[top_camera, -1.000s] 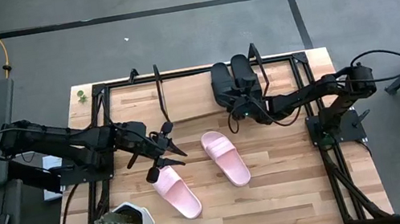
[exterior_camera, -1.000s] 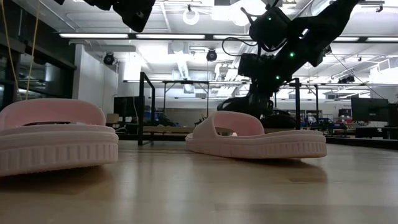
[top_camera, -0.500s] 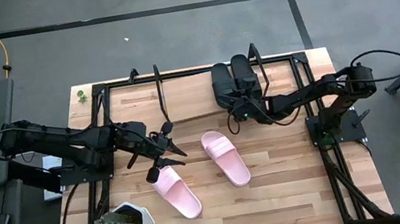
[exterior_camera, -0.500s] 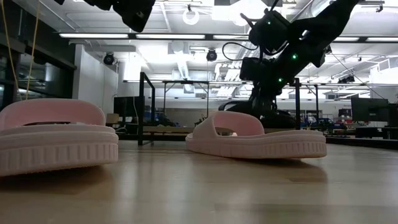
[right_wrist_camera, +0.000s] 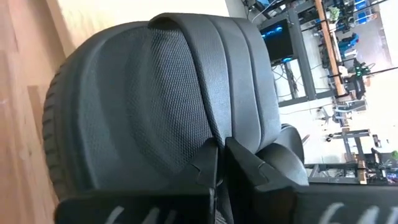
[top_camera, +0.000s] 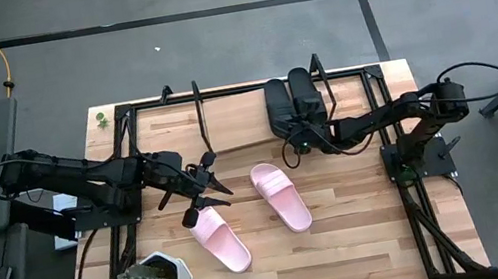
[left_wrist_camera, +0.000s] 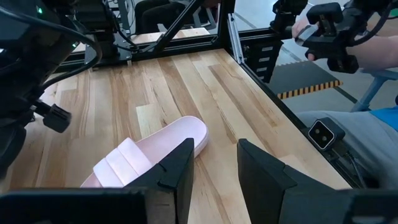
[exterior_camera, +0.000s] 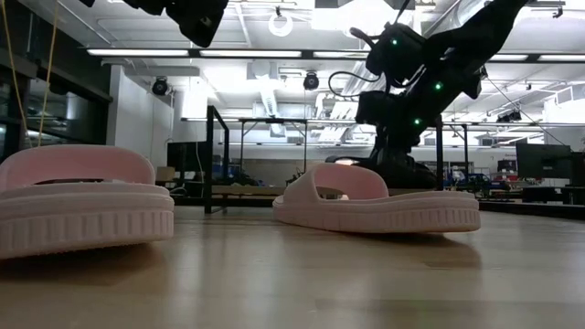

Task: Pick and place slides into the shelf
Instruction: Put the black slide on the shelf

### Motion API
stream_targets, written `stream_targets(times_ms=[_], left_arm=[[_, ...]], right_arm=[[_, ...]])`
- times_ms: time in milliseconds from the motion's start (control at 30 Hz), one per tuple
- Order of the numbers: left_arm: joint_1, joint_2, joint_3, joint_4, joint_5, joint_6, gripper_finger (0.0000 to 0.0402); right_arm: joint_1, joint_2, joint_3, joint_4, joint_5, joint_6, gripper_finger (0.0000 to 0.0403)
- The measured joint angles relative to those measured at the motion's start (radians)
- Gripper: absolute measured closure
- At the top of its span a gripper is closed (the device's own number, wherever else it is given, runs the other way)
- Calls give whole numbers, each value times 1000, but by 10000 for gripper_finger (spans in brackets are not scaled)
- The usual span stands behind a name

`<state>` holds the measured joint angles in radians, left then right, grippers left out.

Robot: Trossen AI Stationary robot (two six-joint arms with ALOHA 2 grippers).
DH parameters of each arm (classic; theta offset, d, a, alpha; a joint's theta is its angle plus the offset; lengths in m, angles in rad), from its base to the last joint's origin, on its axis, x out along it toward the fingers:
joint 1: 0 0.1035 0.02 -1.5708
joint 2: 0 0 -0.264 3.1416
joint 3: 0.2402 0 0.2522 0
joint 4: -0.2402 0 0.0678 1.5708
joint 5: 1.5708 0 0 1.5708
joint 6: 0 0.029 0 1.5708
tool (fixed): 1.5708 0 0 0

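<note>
While the right pincer (top_camera: 295, 138) stayed pinched on the strap of 1 black slide (top_camera: 282, 106) at the shelf (top_camera: 230, 149), beside the other black slide (top_camera: 304, 92), the left pincer (top_camera: 207, 179) hung open and empty directly above the nearer pink slide (top_camera: 219, 239), whose length ran obliquely across the bench (top_camera: 366, 231), the second pink slide (top_camera: 281, 196) alongside.

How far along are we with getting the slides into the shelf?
About halfway. Both black slides sit at the shelf, at the table's far edge; the right gripper is at their near ends, fingers pinched on one strap. Two pink slides lie on the table, untouched. The left gripper hovers open over one.
</note>
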<state>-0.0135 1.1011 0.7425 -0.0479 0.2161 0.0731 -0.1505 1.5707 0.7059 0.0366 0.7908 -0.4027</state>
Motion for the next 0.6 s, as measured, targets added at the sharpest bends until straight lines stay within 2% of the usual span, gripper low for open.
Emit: stream_targets(times_ms=[133, 433, 600], left_arm=[[0, 0, 0, 0, 0, 0, 293], [0, 0, 0, 0, 0, 0, 293], [0, 0, 0, -2, 0, 0, 293]], right_arm=[[0, 0, -1, -5, -17, 2, 385], [0, 1, -2, -8, 25, 18, 280], [6, 1, -2, -3, 42, 45, 262]])
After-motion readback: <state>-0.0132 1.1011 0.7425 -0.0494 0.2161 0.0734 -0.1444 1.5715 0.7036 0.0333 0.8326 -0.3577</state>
